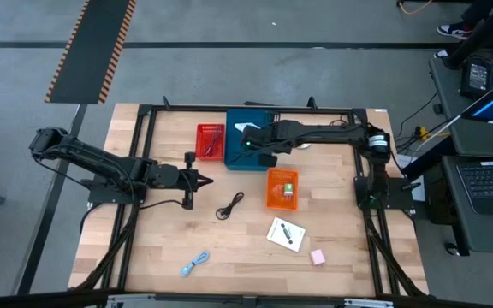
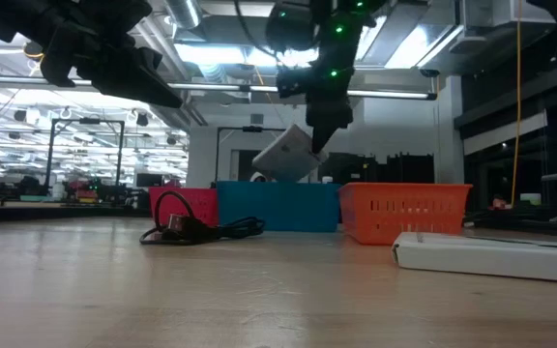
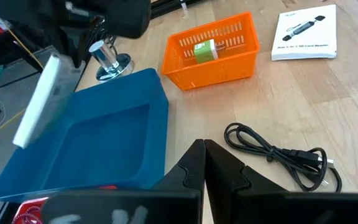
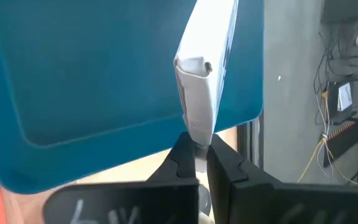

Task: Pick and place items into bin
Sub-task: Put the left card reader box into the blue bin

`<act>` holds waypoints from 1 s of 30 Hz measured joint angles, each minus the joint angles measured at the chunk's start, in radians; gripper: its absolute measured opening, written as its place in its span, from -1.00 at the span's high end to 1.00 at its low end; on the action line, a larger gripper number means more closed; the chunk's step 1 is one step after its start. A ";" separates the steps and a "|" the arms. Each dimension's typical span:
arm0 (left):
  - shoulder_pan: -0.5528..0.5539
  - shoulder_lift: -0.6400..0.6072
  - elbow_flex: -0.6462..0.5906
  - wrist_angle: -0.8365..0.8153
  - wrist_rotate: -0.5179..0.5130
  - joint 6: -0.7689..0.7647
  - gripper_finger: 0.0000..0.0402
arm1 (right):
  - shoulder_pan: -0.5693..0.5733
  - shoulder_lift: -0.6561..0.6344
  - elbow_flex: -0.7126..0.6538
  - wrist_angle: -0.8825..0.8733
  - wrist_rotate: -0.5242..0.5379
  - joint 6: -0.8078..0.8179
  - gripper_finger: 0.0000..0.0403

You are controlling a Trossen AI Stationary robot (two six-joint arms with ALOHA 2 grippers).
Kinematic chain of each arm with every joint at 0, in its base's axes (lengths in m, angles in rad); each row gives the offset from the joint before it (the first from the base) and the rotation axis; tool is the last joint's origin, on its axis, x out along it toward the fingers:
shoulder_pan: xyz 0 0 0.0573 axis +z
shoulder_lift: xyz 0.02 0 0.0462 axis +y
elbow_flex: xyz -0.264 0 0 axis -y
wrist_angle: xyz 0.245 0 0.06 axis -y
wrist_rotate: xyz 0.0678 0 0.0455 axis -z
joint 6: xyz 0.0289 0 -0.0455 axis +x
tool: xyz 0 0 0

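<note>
My right gripper [image 4: 196,146] is shut on a white rectangular card box [image 4: 207,68] and hangs over the blue bin [image 1: 245,158], as the low view [image 2: 325,130] also shows. My left gripper [image 1: 207,180] is shut and holds nothing; it hovers left of the black coiled cable [image 1: 229,205]. A second white card [image 1: 286,233] lies flat on the table, with the pink block [image 1: 317,257] near it. The light-blue cable [image 1: 195,263] lies toward the near edge. The green piece [image 3: 204,50] sits inside the orange basket [image 3: 229,65]. My right gripper pinches the white card box between its two fingers by one narrow end [image 4: 197,127]. The fingers come from above, pointing down. The box [image 2: 288,155] is lifted clear and hangs tilted below them, above the blue bin [image 2: 278,206].
A red basket [image 1: 210,141] stands left of the blue bin, and the orange basket [image 1: 282,188] stands on its near side. A silver round-based object [image 3: 110,62] stands right of the bin. A black frame [image 1: 144,115] borders the table. Bare wood lies toward the near edge.
</note>
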 joint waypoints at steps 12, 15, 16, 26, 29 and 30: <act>0.000 0.000 0.000 -0.003 -0.005 0.000 0.99 | -0.040 0.106 0.032 0.004 0.000 -0.056 1.00; 0.000 0.000 0.000 -0.003 -0.004 -0.001 0.99 | -0.049 0.127 0.032 0.009 0.000 -0.065 1.00; 0.000 0.000 0.000 -0.003 -0.005 -0.001 0.99 | -0.053 0.134 0.032 0.011 0.000 -0.077 1.00; 0.000 0.000 0.000 -0.003 -0.004 -0.008 0.99 | -0.083 0.175 0.031 0.037 0.004 -0.118 1.00; 0.000 0.000 0.000 -0.003 -0.004 -0.009 0.99 | -0.093 0.179 0.031 0.037 0.004 -0.127 0.95; 0.000 0.000 0.000 -0.003 -0.004 -0.009 0.99 | -0.094 0.180 0.031 0.038 0.001 -0.127 0.93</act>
